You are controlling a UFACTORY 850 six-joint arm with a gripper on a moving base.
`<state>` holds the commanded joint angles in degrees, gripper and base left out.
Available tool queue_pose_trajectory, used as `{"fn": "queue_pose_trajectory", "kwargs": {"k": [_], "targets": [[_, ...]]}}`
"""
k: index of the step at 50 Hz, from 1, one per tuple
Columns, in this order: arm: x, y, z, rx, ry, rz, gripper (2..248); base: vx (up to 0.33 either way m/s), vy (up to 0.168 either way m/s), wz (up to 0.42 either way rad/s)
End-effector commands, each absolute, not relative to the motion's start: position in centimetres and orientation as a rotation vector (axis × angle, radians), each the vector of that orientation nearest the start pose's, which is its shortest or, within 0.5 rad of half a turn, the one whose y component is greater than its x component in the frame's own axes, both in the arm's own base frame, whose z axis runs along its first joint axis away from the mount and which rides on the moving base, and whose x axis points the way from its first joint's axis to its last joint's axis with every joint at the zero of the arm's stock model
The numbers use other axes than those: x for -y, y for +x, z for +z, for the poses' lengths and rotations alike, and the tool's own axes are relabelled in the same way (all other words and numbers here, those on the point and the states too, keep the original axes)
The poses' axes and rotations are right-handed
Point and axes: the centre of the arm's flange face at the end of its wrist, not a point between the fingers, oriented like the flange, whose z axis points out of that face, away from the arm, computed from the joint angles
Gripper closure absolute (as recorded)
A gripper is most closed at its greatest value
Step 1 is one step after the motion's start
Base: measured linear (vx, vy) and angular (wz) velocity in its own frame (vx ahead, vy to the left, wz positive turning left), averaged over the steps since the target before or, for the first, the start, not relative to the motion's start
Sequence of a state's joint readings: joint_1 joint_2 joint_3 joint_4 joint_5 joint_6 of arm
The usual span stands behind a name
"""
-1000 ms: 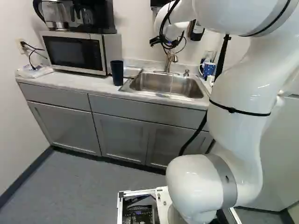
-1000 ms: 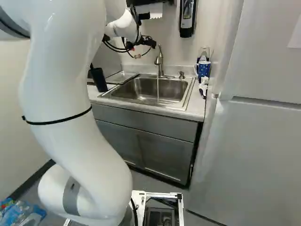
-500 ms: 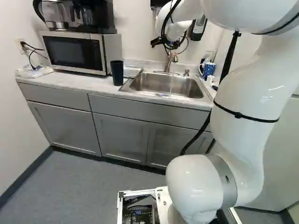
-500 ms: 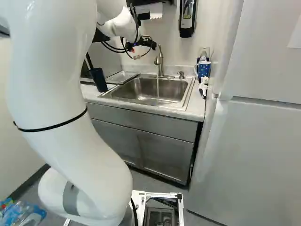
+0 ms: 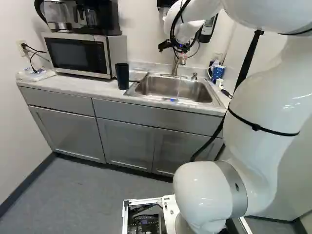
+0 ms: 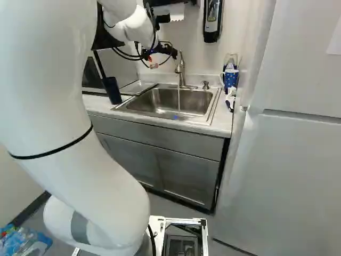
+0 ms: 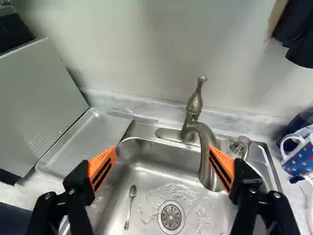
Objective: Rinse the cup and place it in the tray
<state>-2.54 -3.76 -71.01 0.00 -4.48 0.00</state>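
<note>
My gripper hangs over the sink's back part, by the faucet. In the wrist view the gripper stands wide open with nothing held, the faucet showing between its fingers. A thin stream of water falls from the spout into the steel sink. The flat metal tray lies on the counter between microwave and sink. A dark tall cup stands in front of the tray, left of the sink in the left base view. A blue dotted mug stands on the sink's other side.
A spoon lies in the sink beside the drain. The microwave carries a coffee maker. A soap dispenser hangs on the wall, and a refrigerator stands to the right in the right base view.
My arm's large links have swung right in the left base view and left in the right base view. The gripper has shifted slightly to the right. The base has stayed put.
</note>
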Motion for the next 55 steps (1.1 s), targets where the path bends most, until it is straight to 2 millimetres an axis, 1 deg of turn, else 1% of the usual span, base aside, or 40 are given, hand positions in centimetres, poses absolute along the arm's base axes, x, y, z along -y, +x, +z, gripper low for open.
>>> {"fn": "queue_pose_trajectory", "kwargs": {"k": [27,55], "targets": [[3.1,52.8,68.2,-0.08,-2.749,-1.578,3,0.0,0.0,0.0],[3.7,49.4,67.4,-0.104,-2.826,-1.443,3,0.0,0.0,0.0]]}}
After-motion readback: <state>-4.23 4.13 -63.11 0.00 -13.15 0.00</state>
